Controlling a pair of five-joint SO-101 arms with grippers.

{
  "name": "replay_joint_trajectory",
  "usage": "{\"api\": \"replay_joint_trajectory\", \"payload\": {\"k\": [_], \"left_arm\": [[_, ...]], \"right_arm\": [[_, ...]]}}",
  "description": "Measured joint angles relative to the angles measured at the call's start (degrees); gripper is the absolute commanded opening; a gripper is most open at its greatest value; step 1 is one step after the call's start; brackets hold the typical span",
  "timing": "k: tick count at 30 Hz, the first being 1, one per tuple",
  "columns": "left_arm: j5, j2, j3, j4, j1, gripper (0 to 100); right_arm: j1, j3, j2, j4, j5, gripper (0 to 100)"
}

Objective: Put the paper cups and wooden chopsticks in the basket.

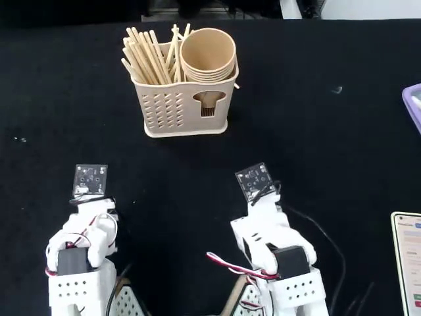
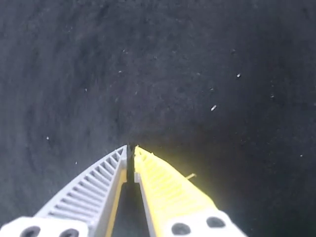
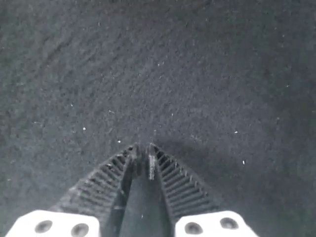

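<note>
cups [image 1: 208, 52] right of chopsticks [image 1: 148, 58], in basket [image 1: 176, 108]

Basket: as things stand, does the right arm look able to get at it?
Probably yes, if its reach stretches that far. The basket stands ahead of both arms on the black table, with nothing lying between. The right gripper, fingers shut, hangs over bare table.
</note>
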Motion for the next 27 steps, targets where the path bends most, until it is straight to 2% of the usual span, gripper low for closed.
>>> {"api": "replay_joint_trajectory", "payload": {"k": [7, 13, 27], "left_arm": [[8.79, -0.18, 0.0, 0.35, 0.0, 3], [9.58, -0.18, 0.0, 0.35, 0.0, 3], [9.93, -0.18, 0.0, 0.35, 0.0, 3]], "right_arm": [[0.0, 0.0, 0.0, 0.44, 0.0, 3.1], [4.66, 0.0, 0.0, 0.44, 0.0, 3.2], [5.19, 0.0, 0.0, 0.44, 0.0, 3.1]]}}
